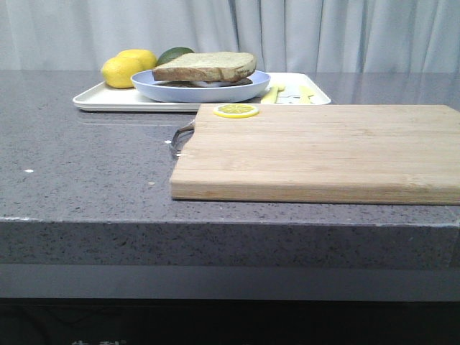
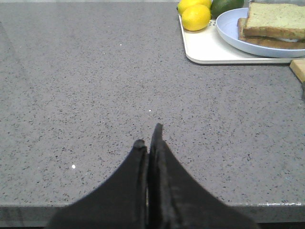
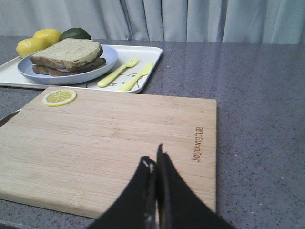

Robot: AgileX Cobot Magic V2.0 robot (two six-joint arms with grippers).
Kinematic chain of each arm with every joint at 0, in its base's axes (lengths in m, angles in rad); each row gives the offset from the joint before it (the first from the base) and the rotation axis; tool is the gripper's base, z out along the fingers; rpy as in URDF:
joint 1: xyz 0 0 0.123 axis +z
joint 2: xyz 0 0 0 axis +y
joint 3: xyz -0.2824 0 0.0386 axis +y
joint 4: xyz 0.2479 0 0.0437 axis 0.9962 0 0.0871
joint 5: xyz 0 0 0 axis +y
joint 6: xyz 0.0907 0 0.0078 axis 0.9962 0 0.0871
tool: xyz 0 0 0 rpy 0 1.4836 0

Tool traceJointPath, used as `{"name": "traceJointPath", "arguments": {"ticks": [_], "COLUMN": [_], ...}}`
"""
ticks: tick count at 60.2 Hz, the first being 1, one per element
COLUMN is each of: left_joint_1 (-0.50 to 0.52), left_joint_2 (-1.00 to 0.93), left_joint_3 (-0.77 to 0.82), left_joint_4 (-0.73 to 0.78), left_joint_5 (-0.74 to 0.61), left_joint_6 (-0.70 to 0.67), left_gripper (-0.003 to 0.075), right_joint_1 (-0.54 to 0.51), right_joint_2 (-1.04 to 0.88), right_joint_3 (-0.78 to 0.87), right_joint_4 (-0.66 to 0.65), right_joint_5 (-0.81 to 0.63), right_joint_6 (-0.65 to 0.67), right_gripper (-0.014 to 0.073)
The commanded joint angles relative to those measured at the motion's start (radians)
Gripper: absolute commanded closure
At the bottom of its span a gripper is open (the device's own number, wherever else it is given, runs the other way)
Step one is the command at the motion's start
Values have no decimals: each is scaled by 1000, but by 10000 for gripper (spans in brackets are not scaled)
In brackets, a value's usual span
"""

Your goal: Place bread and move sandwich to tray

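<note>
- Your left gripper (image 2: 148, 136) is hanging over bare grey counter (image 2: 95, 95) on the left, clenched with its fingers pressed together and nothing between them.
- Your right gripper (image 3: 155, 160) is hovering over the near right part of the board (image 3: 109, 143), likewise clenched on nothing.
- The sandwich (image 1: 205, 68) is sitting on the blue plate (image 1: 172, 92), and the plate is resting inside the tray (image 1: 108, 100) at the far left of the counter.
- The bread (image 3: 69, 49) is lying as the top slice of that sandwich.
- Two lemons (image 1: 128, 67) and a green fruit (image 1: 175, 53) are crowding the tray's far left corner.
- A yellow fork (image 3: 118, 71) and knife (image 3: 137, 76) are lying in the tray, right of the plate.
- A lemon slice (image 1: 236, 111) is lying on the board's far left corner.
</note>
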Motion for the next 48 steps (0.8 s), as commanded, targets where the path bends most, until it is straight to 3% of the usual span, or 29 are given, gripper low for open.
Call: {"name": "traceJointPath", "arguments": {"ticks": [1, 28, 48], "left_joint_1": [0, 0, 95], "left_joint_2": [11, 9, -207], "left_joint_3": [-25, -22, 201], "left_joint_4": [-2, -2, -98], "left_joint_5": [-89, -102, -337], "left_joint_6": [-12, -12, -12], "left_gripper": [739, 739, 739], "right_joint_1": [1, 1, 1], "right_joint_2": [7, 7, 7], "right_joint_3": [-26, -26, -26], "right_joint_4": [8, 8, 8], "right_joint_5": [-76, -76, -76], "right_joint_6": [-1, -1, -1], "right_gripper": [670, 670, 670]}}
